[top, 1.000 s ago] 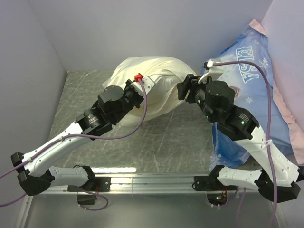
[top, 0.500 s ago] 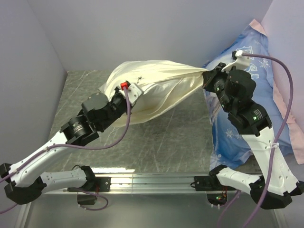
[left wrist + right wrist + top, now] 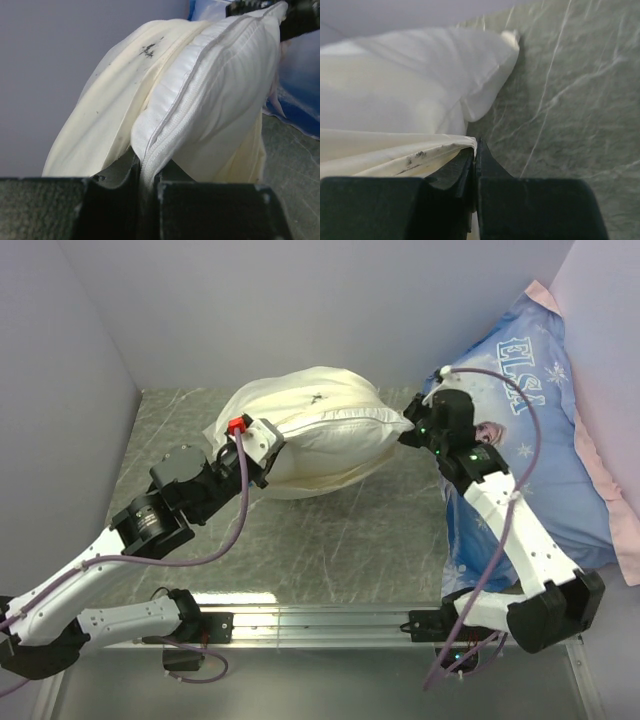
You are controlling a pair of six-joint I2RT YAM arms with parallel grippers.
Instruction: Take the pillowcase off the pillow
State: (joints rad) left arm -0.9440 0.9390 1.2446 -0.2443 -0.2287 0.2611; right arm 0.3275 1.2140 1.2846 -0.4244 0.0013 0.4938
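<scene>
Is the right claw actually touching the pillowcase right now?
Touching. The right wrist view shows the right claw shut on the pillowcase, its cream edge pinched between the jaws.

The grey marbled table (image 3: 330, 540) carries a blue printed pillow (image 3: 540, 440) along its right edge. The white pillow (image 3: 340, 435), partly in its cream pillowcase (image 3: 300, 392), is near the far edge.

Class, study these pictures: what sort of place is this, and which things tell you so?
Probably a robot lab workcell, not a bedroom: a left arm and right arm bolted to a metal rail, a marbled table, and plain walls closing it in.
</scene>
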